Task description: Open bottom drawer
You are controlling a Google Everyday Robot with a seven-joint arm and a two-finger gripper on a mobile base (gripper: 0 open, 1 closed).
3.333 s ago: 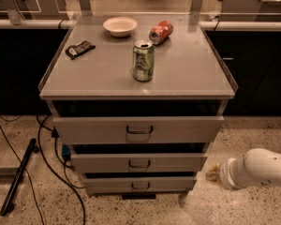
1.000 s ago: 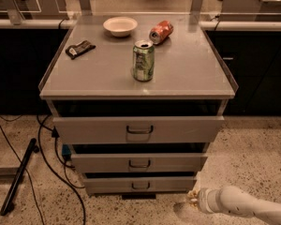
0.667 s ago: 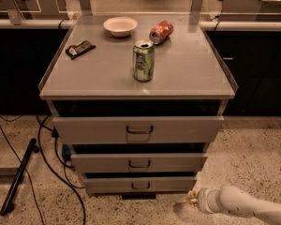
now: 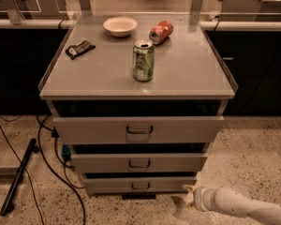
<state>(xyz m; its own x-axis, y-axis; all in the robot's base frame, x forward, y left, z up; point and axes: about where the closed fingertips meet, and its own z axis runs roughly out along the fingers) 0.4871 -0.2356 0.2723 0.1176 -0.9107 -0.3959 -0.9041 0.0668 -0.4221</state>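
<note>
Two fingers (image 4: pixel 189 189) of my gripper (image 4: pixel 182 195) stand apart, holding nothing, low by the floor just right of the bottom drawer (image 4: pixel 107 184), whose long front runs left to right, its loop handle (image 4: pixel 140 186) lying leftward and slightly higher.

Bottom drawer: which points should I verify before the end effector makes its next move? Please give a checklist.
1. Bottom drawer not pulled out: ok.
2. Its handle in view, nothing on it: ok.
3. End effector at handle: not ok; it is low, right of the drawer front.
4. Cables lie to the left, off the drawer's path: ok.
5. Green can upright: ok.
</note>
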